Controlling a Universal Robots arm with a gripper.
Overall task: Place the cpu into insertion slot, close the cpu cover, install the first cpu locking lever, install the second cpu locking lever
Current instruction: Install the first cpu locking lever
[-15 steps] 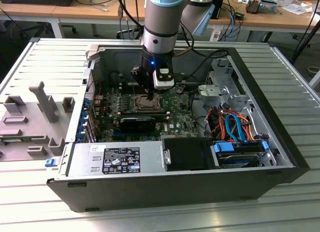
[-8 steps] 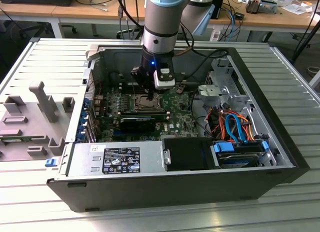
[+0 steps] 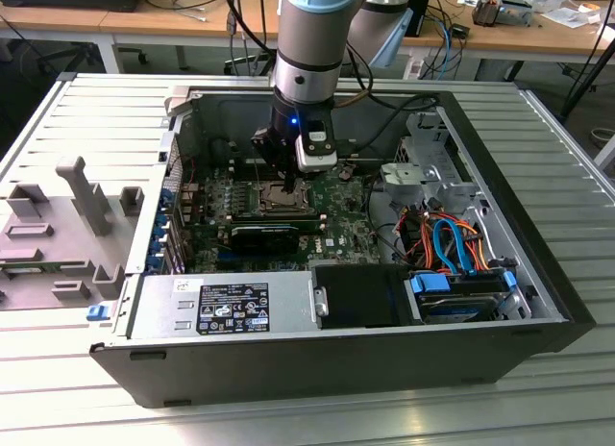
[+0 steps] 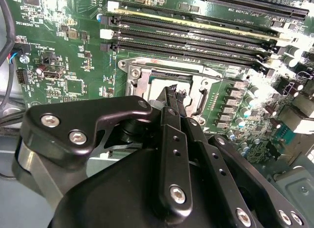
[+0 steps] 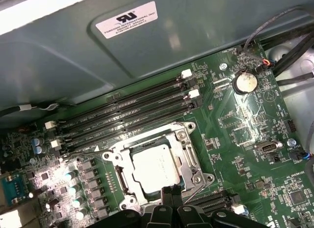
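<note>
First wrist view: cpu [image 5: 156, 168] seated in slot [image 5: 125, 175], cover [image 5: 190, 156] flat over it, gripper [image 5: 171, 191] narrow at its edge, second wrist view: gripper body hides most of cpu, any grasp hard to tell

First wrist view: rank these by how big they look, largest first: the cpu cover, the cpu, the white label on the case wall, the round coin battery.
1. cpu cover
2. cpu
3. white label, close to the cpu's size and at a different distance on the case wall, so this pair is unsure
4. coin battery, clearly smallest
</note>
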